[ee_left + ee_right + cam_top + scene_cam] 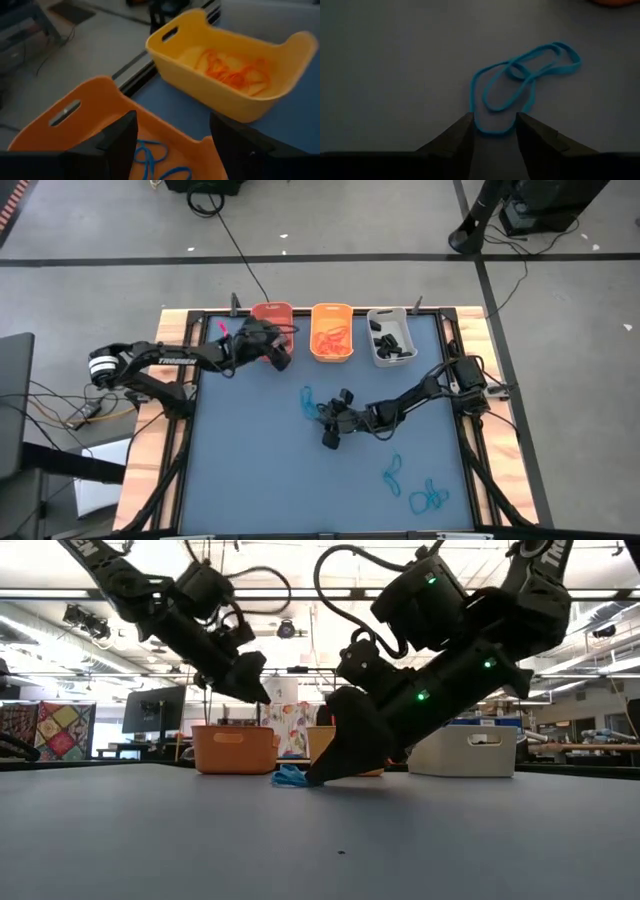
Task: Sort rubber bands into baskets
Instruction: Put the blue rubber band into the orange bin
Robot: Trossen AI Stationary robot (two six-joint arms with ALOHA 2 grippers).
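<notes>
Three baskets stand in a row at the table's far edge: orange (272, 313), yellow-orange (332, 332), grey-white (392, 335). My left gripper (172, 150) hangs open over the orange basket (75, 120), where blue rubber bands (155, 160) lie; nothing is between its fingers. Orange bands (235, 70) lie in the yellow-orange basket. My right gripper (492, 135) is down at mid-table, slanting toward the left edge. It is open, its fingertips on either side of the near end of tangled blue bands (520, 85) lying flat on the table. My right gripper comes at the blue bands slanting down from the table's right side. The near end of the loop (492, 131) lies between its fingertips (462, 130). The gap is still there, and I cannot tell whether either finger touches the band, which lies flat.
More blue bands lie near the front right of the table (393, 470) (428, 498). Small black pieces sit in the grey-white basket (390, 345). The blue table mat (260, 460) is bare at the near left. Cables run along both table sides.
</notes>
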